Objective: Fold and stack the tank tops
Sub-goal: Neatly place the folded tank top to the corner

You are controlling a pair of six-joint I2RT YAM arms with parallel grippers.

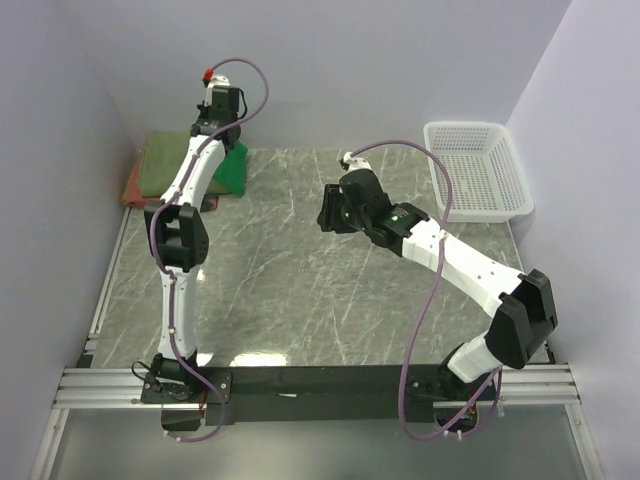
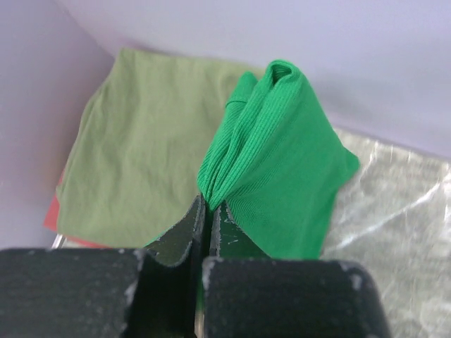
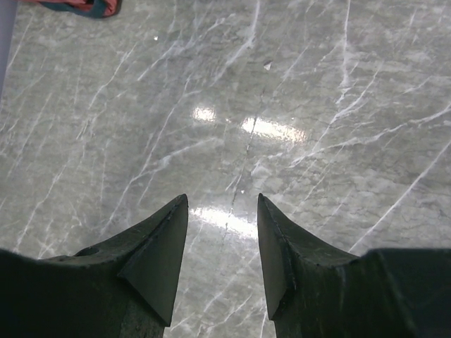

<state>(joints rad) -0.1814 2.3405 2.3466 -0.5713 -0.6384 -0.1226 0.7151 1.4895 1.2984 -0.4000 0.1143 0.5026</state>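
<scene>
because the left gripper [image 2: 208,211] pinches the bright green tank top [image 2: 282,162] only by a bunched edge, the folded bundle could sag open or slip free if it is swung about, and the fold would be lost. another likely risk: most of the green cloth sits to the right of the pile, so letting go now would probably leave it half on the stack and half on the marble table [image 3: 317,105]. dragging it low across could also rumple the olive green tank top [image 2: 141,148].

the left fingers are clenched tight on the green ribbed cloth, gripping it right at their tips. from there the cloth fans out beyond the tips and to their right, up to a rounded fold. the olive top lies flat beyond and left of the fingers, resting on the rust-red tank top [image 2: 53,215], which shows only as a thin edge at the pile's left side. the pile sits in the far left corner of the table.

the right gripper [image 3: 222,211] is spread apart with nothing between its fingers, above bare marble, well apart from all three tops.
</scene>
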